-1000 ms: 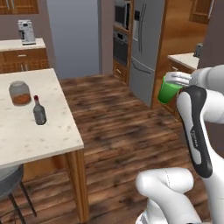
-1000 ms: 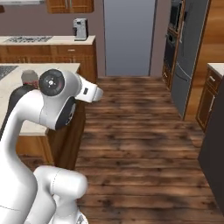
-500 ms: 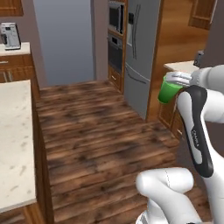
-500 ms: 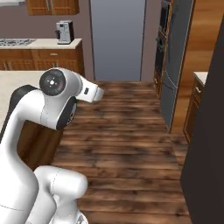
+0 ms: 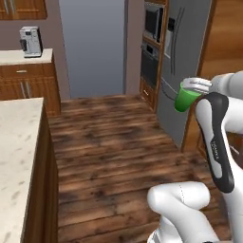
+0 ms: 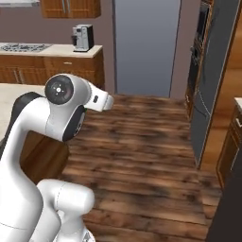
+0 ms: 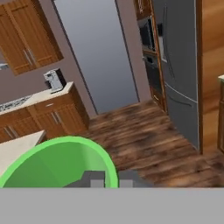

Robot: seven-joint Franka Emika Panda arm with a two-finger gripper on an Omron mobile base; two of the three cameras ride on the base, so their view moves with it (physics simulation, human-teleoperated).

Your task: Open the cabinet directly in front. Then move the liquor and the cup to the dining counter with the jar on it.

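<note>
Hand view, closest to the camera: the gripper (image 7: 111, 178) is closed narrowly on the rim of the cup (image 7: 61, 162), one dark fingertip inside the wall and one outside. The cup is smooth bright green plastic, round and open-mouthed, its hollow facing the camera.

Left base view shows the same cup (image 5: 186, 98) held high at the end of the white arm, well above the floor. It tapers slightly, and its long axis leans a little off vertical, mouth toward the hand.

Lower left, the dining counter (image 5: 18, 156) shows a beige speckled stone top over a dark wooden side. Beyond lies a floor (image 5: 114, 147) of glossy brown planks. Farther back stand a tall grey steel refrigerator (image 5: 182, 61), a wall oven (image 5: 150, 47) and a small silver coffee machine (image 5: 30, 41) on a wooden base unit.
</note>
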